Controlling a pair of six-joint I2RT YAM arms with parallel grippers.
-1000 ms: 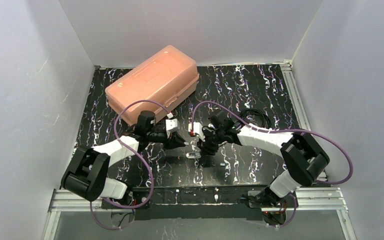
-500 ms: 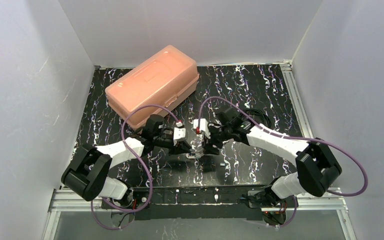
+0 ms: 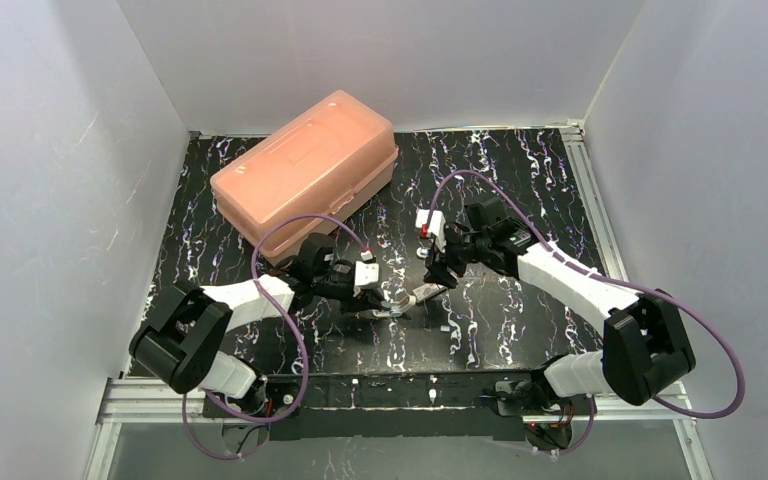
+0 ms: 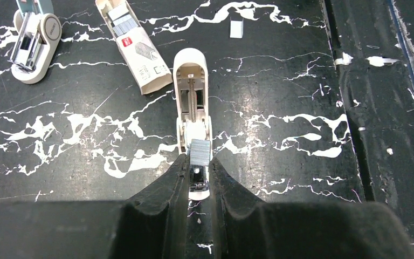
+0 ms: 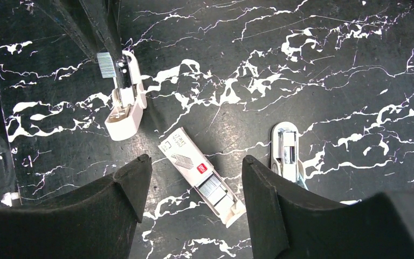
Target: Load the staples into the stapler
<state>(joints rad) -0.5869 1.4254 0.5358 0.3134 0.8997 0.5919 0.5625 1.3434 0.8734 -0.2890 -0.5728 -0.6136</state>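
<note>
Black marbled table (image 3: 520, 180): my left gripper (image 4: 199, 170) holds a grey strip of staples just above the stapler (image 4: 193, 108), which lies open for loading. The staples are not yet in its channel. My right gripper (image 5: 195, 167) hovers with jaws apart over the staple box (image 5: 205, 183), holding nothing.

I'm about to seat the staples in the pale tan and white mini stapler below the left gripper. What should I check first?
1. Left gripper grip on the grey strip of staples: ok, fingers shut on it.
2. Stapler open, metal channel exposed: ok.
3. Grey strip of staples seated flat in the channel: not ok, it is still in the left gripper's fingertips, above the stapler.
4. Right gripper free to help: ok, open and empty, above the white cardboard staple box.
5. Spare staples: ok, more grey strips show in the box's open end.
</note>
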